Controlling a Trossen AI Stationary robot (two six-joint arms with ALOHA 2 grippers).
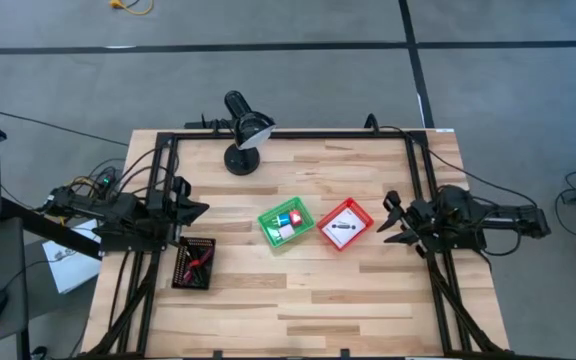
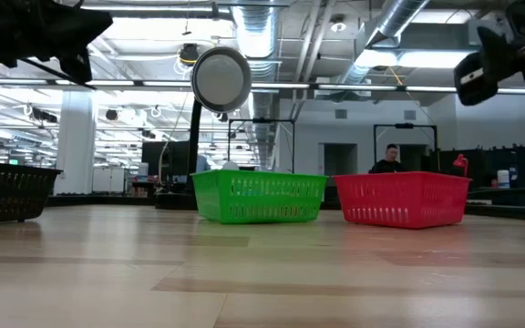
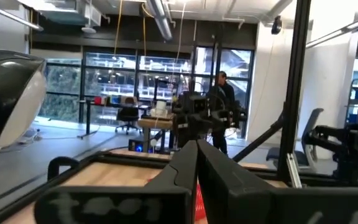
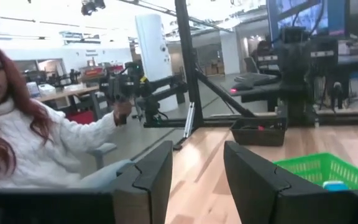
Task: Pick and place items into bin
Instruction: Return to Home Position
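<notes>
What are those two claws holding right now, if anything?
Nothing. The left gripper, over the left side of the table, is shut on nothing; the right gripper, over the right side, is open and empty.

We see bright, even light from ceiling lamps (image 2: 372,59); glare whitens the ceiling (image 4: 48,15) beyond the right gripper (image 4: 197,148), faint shadows on the table (image 1: 298,290) below it

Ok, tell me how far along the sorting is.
Done: green bin holds blue, white and red items; red bin holds a white card; black bin holds red-and-black bits. In hand: nothing; left gripper shut, right gripper open, both empty, at the sides of the table. Left: no item shows outside the bins.
</notes>
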